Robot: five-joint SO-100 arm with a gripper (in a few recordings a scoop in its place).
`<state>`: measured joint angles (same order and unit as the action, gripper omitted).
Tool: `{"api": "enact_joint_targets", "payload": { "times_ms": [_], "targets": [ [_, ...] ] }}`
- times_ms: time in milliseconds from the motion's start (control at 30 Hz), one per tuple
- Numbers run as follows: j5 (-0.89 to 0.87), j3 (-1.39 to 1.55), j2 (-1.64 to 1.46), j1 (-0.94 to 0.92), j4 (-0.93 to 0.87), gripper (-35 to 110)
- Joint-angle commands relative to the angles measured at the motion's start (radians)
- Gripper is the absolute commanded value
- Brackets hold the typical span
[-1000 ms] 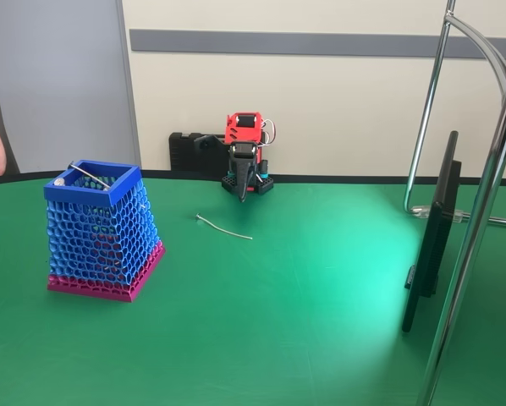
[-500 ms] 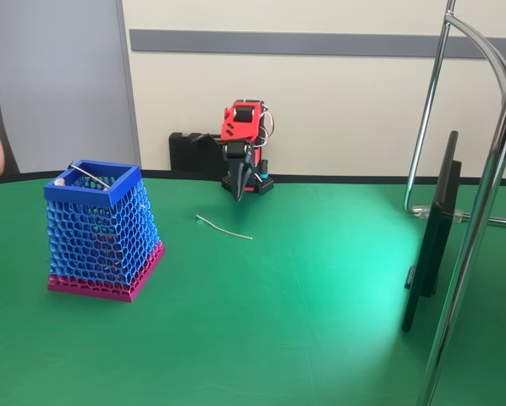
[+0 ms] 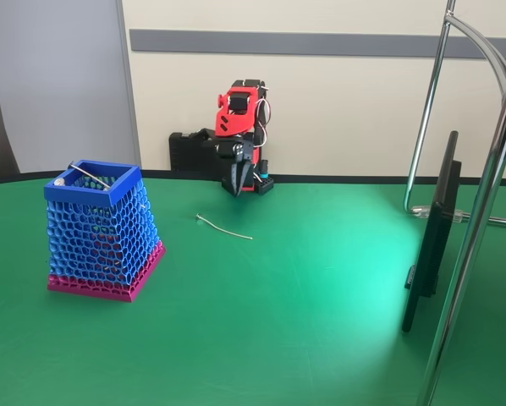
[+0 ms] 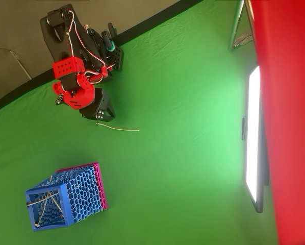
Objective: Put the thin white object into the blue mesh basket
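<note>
The thin white object (image 3: 224,227) lies flat on your green tabletop (image 3: 304,288), apart from everything else, between the arm and the basket; the overhead view (image 4: 118,127) shows a clear gap between it and the fingers' tips, so they do not touch.

Largest first: the tabletop is green with a dark edge. A flat black screen (image 3: 431,237) stands on edge at the right in the fixed view, next to chrome stand tubes (image 3: 481,211).

Your red and black arm (image 3: 240,118) sits at the far edge, with the fingers (image 3: 238,188) pointing down above the tabletop. They are shut and hold nothing.

The blue mesh basket (image 3: 101,228) stands upright on its pink base, well apart from the arm. A grey metal rod (image 3: 88,175) rests across its rim.
</note>
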<state>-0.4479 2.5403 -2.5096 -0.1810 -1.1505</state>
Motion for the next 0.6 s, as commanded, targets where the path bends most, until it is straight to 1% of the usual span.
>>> {"api": "enact_joint_targets", "payload": {
  "times_ms": [0,200,300,433,567],
  "targets": [
    [-0.014,-0.086,0.098,-0.058,-0.011,1],
    [-0.005,-0.130,0.230,-0.117,0.005,1],
    [0.017,-0.130,0.288,-0.120,0.051,10],
    [0.017,-0.138,0.360,-0.133,0.083,10],
    [0.021,-0.152,0.440,-0.160,0.117,13]
  ]
}}
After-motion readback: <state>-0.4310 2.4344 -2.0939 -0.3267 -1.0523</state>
